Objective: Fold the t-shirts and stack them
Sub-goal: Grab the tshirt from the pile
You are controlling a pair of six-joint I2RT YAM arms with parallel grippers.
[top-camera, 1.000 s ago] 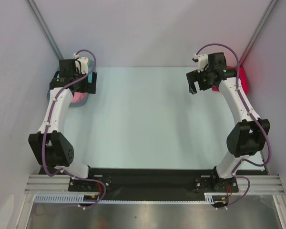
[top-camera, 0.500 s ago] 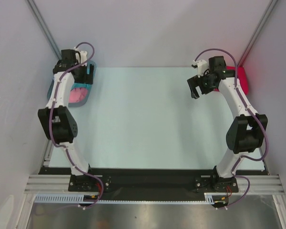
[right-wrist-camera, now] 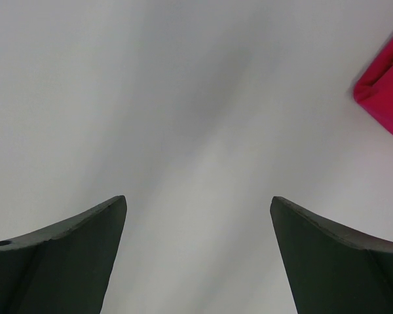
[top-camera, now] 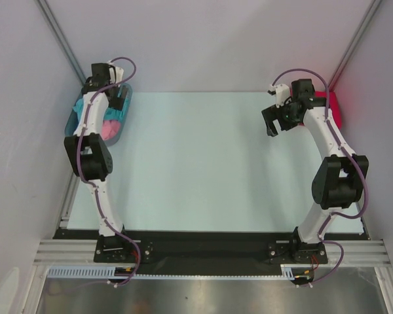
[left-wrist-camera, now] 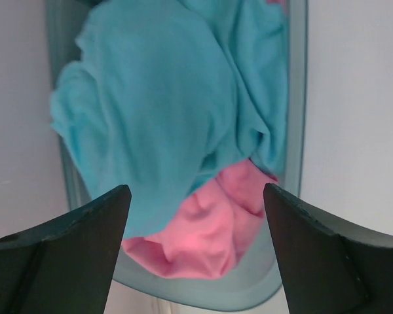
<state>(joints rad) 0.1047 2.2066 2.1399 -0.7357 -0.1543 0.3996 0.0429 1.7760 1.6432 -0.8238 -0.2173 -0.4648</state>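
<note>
A turquoise t-shirt [left-wrist-camera: 157,111] lies crumpled over a pink t-shirt [left-wrist-camera: 209,229] inside the grey-blue tub [left-wrist-camera: 203,296] at the far left. My left gripper [left-wrist-camera: 193,190] hangs above them, open, with nothing between its fingers. From above, the left gripper [top-camera: 120,98] sits over the tub's far end, with the turquoise t-shirt [top-camera: 84,108] and pink t-shirt [top-camera: 111,124] showing beside the arm. The crimson red t-shirt [top-camera: 334,108] lies at the far right edge, and a corner of this red t-shirt [right-wrist-camera: 386,98] shows in the right wrist view. My right gripper [top-camera: 273,122] is open above bare table [right-wrist-camera: 196,98], left of the red t-shirt.
The tub [top-camera: 95,134] stands against the left wall. Walls close in the table [top-camera: 196,163] at the back and on both sides. Both arm bases are bolted at the near edge.
My left arm has stretched out and swung toward the back, uncovering more of the tub. The right gripper has shifted slightly to the right.
</note>
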